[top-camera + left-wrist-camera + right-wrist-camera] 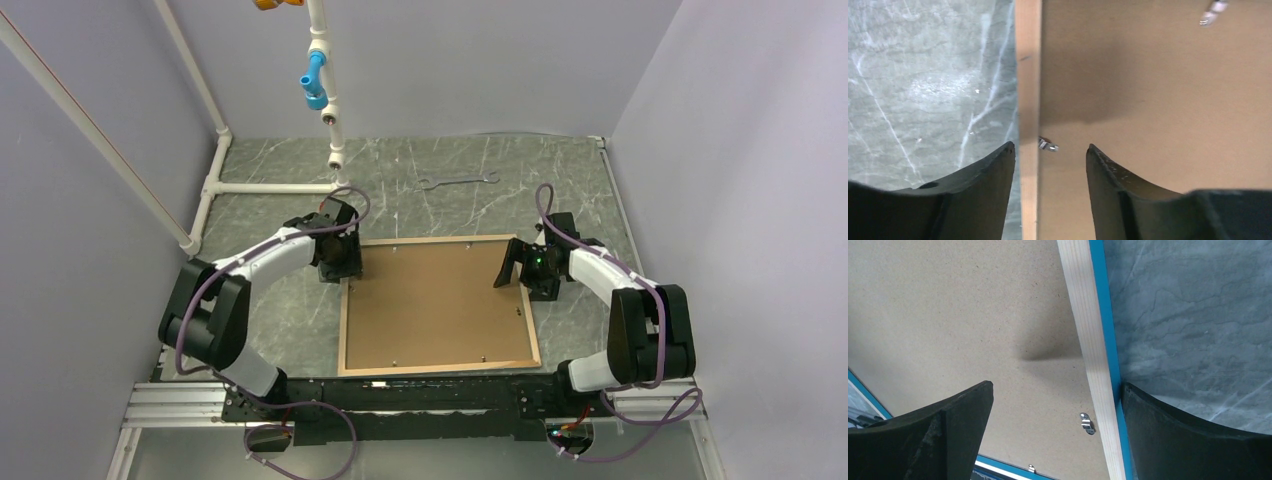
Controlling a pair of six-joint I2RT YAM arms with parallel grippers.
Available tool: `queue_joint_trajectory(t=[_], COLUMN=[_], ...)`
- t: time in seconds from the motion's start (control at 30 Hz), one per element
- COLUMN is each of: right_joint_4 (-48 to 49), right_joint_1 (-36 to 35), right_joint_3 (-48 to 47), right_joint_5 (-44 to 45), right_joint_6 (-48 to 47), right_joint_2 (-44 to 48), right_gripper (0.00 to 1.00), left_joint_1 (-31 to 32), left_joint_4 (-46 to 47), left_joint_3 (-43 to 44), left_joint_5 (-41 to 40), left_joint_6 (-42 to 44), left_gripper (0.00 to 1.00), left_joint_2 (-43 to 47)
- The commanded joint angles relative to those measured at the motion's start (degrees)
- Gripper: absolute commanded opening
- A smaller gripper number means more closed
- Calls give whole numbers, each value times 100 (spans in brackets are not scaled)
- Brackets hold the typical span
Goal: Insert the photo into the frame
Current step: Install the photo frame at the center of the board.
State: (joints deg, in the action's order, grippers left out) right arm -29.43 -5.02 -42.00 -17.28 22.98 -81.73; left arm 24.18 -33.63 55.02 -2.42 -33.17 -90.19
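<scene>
The left gripper and right gripper both gape, holding nothing, astride opposite rails of the face-down frame, the right perhaps touching it

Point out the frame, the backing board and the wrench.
frame (1090,340): right wrist view, pale wooden back rail.
backing board (435,300): top view, bare middle.
wrench (458,181): top view, shaft.

Face-down frame on table, backing board inside; L gripper at far-left corner, R gripper at right rail.
</scene>
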Motion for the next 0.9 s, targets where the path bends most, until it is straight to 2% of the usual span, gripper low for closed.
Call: queue_joint_trajectory(t=[0.0,0.1,0.2,0.37,0.57,0.73,0.87], right_joint_4=[-9,-41,-63,-61,108,396,516], right_joint_1=[-70,-80,-91,-367,-856,-1171,-1441], right_joint_3=[80,132,216,440,564,329,-159], right_joint_5=[-258,-269,-274,-354,-249,-256,-266], right_joint_6=[26,40,83,349,704,928,1070], right_joint_2=[229,312,394,644,718,341,-129], right_gripper=[100,100,100,100,100,99,100], left_joint_1=[-48,-78,-89,-89,-184,-278,-474], left_joint_4=[153,78,46,258,812,1226,887], left_joint_3=[29,-36,-232,-1075,-1771,-1747,-1242], left_joint_5=[310,295,421,506,924,1367,1309], left_joint_6=[-58,-43,-78,-392,-601,-602,-426], left_gripper=[64,70,71,71,70,69,69], left_joint_2=[539,724,868,1211,1009,937,825])
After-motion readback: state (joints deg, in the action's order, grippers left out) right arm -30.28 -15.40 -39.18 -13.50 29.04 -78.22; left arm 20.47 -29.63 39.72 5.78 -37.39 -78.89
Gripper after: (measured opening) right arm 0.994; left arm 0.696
